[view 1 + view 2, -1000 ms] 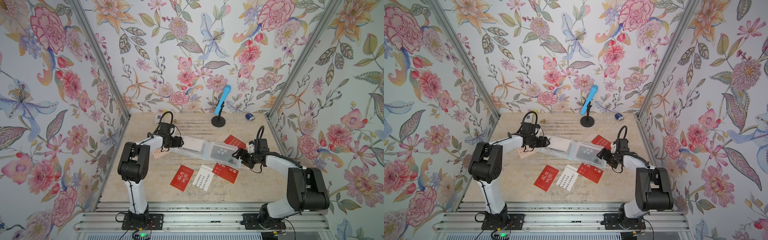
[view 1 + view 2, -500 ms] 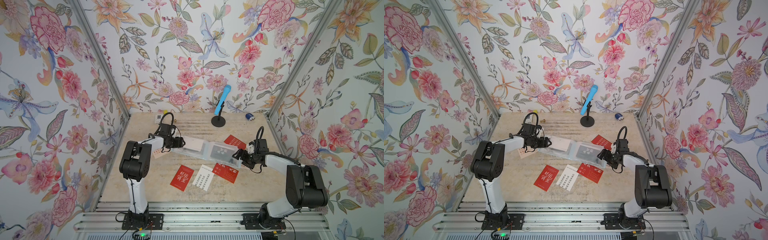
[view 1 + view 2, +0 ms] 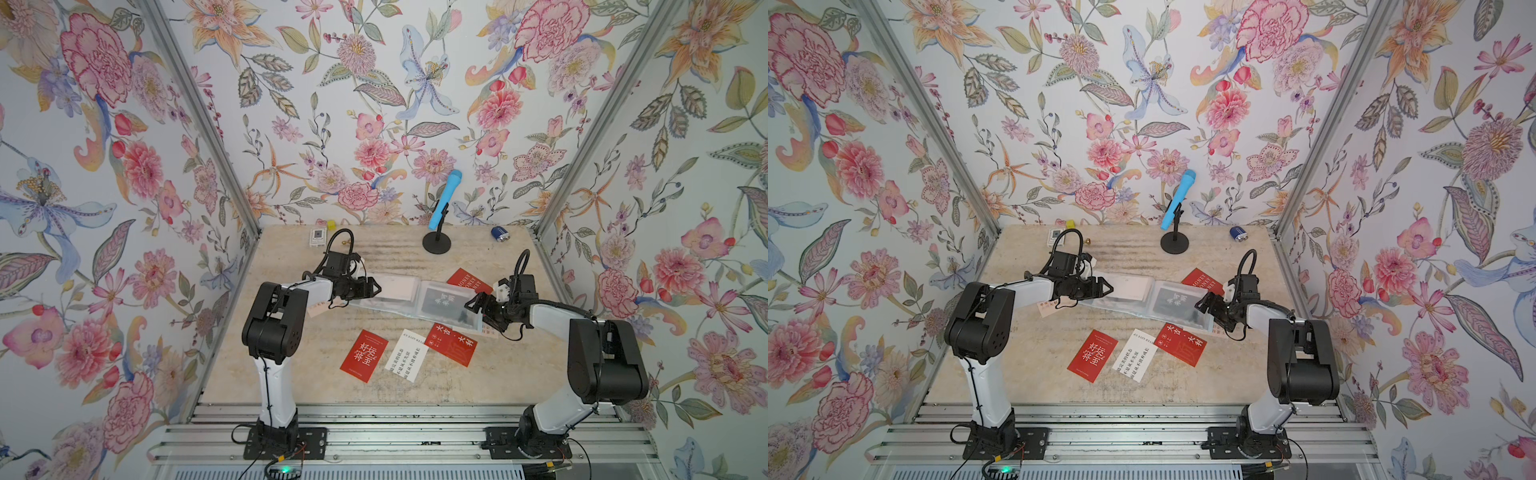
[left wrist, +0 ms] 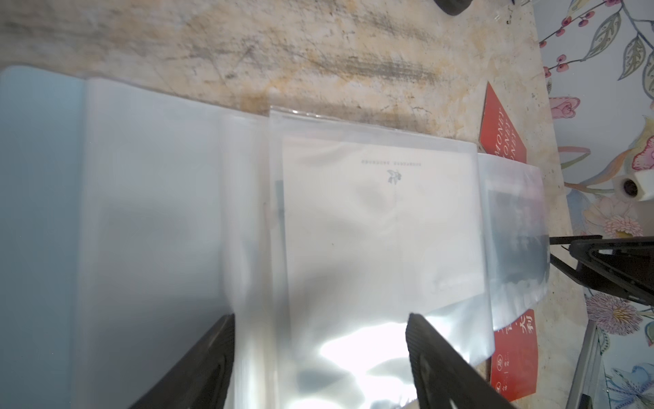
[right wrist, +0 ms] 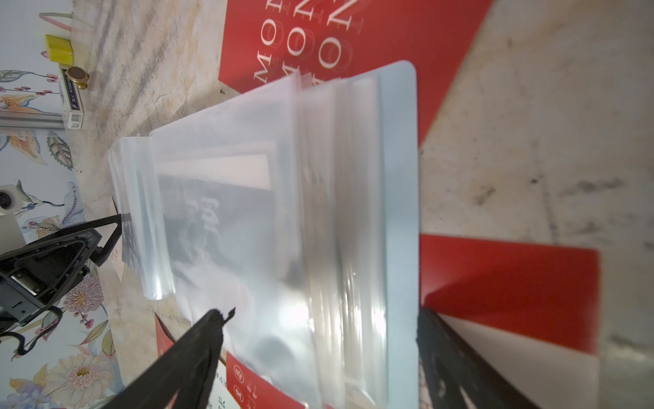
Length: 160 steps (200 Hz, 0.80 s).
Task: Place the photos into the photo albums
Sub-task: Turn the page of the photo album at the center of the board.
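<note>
Two photos (image 3: 401, 286) sit sleeved in the open photo album (image 3: 390, 308) — at least four loose photos (image 3: 364, 355) lie on the table (image 3: 291, 374); left gripper (image 3: 377, 287) and right gripper (image 3: 471, 308) gape wide, holding nothing.

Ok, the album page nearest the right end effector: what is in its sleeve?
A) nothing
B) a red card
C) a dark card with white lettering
C: in a top view, the album lies open and the sleeve beside the right end effector holds a dark card with white characters.
</note>
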{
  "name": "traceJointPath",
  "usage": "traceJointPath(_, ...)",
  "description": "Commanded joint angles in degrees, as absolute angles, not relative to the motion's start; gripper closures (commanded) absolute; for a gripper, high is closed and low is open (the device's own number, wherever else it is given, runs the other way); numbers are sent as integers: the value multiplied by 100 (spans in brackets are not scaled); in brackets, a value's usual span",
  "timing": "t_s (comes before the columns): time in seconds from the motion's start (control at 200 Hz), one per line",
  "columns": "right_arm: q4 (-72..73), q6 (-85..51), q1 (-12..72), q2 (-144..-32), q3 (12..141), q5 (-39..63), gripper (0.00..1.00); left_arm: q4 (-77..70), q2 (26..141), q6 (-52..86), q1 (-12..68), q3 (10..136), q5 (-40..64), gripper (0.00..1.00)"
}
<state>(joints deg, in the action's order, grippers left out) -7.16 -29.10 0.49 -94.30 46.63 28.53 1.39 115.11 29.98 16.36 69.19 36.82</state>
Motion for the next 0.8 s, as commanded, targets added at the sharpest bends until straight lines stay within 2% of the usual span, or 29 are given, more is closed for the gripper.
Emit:
traceJointPath(0.0, -758, -2848, 143, -9839, 4610, 3050, 12, 44, 11594, 3333, 1883, 6810, 4255, 23)
traceJointPath(0.18, -760, -2837, 141, -9869, 4647, 3067, 12, -287, 11597, 3702, 2145, 6914, 4626, 23)
traceJointPath(0.5, -756, -2835, 144, -9877, 4675, 3135, 11, -194, 11395, 3959, 2655, 7540, 4679, 23)
traceJointPath(0.796, -765, -2957, -40, -9418, 4581, 3291, 11, -146, 11626, 4085, 3079, 8099, 4658, 23)
